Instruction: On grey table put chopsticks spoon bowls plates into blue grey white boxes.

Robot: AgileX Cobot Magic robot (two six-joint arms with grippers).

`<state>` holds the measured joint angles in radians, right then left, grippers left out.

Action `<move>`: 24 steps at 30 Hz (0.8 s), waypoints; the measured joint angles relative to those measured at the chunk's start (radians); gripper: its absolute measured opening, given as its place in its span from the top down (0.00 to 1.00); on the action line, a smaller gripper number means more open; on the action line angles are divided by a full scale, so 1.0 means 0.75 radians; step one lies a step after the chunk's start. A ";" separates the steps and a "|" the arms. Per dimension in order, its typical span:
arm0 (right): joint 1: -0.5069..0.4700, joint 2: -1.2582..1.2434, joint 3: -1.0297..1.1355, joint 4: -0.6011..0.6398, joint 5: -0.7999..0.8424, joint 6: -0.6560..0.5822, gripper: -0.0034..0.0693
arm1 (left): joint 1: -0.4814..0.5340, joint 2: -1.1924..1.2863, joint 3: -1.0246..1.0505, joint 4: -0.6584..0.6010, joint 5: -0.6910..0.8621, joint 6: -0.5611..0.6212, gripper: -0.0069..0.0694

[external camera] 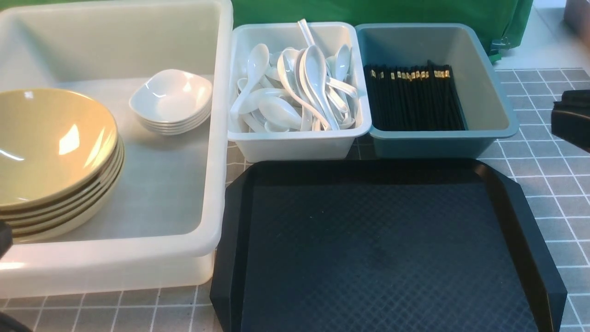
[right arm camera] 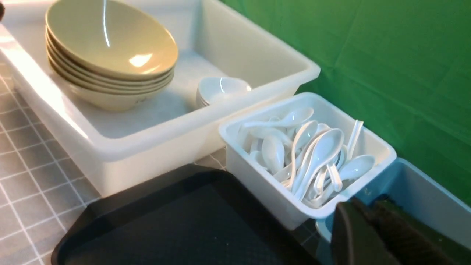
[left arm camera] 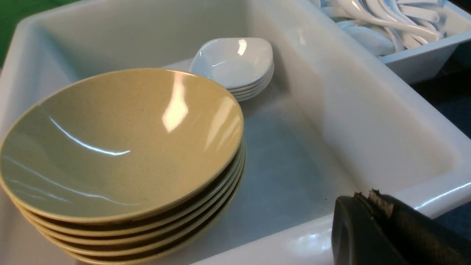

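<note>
A stack of olive-yellow bowls (external camera: 50,147) and a stack of white plates (external camera: 170,97) sit in the large translucent white box (external camera: 216,138). Several white spoons (external camera: 295,92) fill the small whitish box (external camera: 295,145). Black chopsticks (external camera: 412,99) with gold bands lie in the teal-blue box (external camera: 433,143). My left gripper (left arm camera: 368,195) is shut and empty, by the large box's near rim (left arm camera: 294,239), beside the bowls (left arm camera: 117,143). My right gripper (right arm camera: 362,204) is shut and empty, by the teal box (right arm camera: 423,195); it shows at the front view's right edge (external camera: 564,117).
An empty black textured tray (external camera: 378,249) lies on the grey table (external camera: 544,175) in front of the two small boxes. A green cloth (right arm camera: 386,55) hangs behind the boxes. Bare grey table shows to the right of the tray and the teal box.
</note>
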<state>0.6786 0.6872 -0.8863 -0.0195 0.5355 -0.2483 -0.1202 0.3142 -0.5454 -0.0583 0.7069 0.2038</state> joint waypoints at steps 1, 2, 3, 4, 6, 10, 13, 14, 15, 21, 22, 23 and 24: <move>0.000 -0.001 0.000 0.000 0.001 0.001 0.82 | 0.000 0.000 0.003 0.000 0.000 0.000 0.92; 0.000 -0.001 0.001 0.000 0.006 0.001 0.82 | 0.000 0.000 0.008 0.000 0.001 0.000 0.92; 0.000 -0.001 0.003 0.000 0.014 0.001 0.82 | 0.000 0.000 0.013 0.000 0.001 0.000 0.92; 0.000 -0.001 0.008 0.000 0.031 0.001 0.81 | 0.000 0.000 0.020 0.000 0.001 0.000 0.92; 0.000 -0.001 0.010 0.000 0.052 0.001 0.81 | 0.000 0.000 0.025 0.000 0.001 0.000 0.92; 0.000 -0.001 0.011 0.000 0.071 0.012 0.80 | 0.000 0.000 0.041 0.000 0.003 0.000 0.92; 0.000 -0.001 0.011 0.000 0.071 0.017 0.80 | 0.000 0.000 0.041 0.000 0.012 0.000 0.92; 0.000 -0.001 0.011 0.000 0.071 0.018 0.80 | 0.000 0.000 0.042 0.000 0.014 0.000 0.92; 0.000 -0.001 0.011 0.000 0.071 0.019 0.80 | 0.000 0.000 0.042 0.000 0.015 0.000 0.92; 0.000 -0.001 0.011 0.000 0.071 0.020 0.79 | 0.000 0.000 0.042 0.000 0.015 0.000 0.92; 0.000 -0.001 0.011 0.000 0.071 0.024 0.79 | 0.000 0.000 0.042 0.000 0.015 0.000 0.92; 0.000 -0.001 0.011 0.000 0.071 0.033 0.79 | 0.000 0.000 0.042 0.000 0.015 0.000 0.92; 0.000 -0.001 0.011 0.000 0.071 0.046 0.79 | 0.000 0.000 0.042 0.000 0.016 0.000 0.92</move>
<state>0.6786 0.6863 -0.8782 -0.0195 0.5887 -0.2139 -0.1202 0.3142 -0.5136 -0.0583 0.7187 0.2038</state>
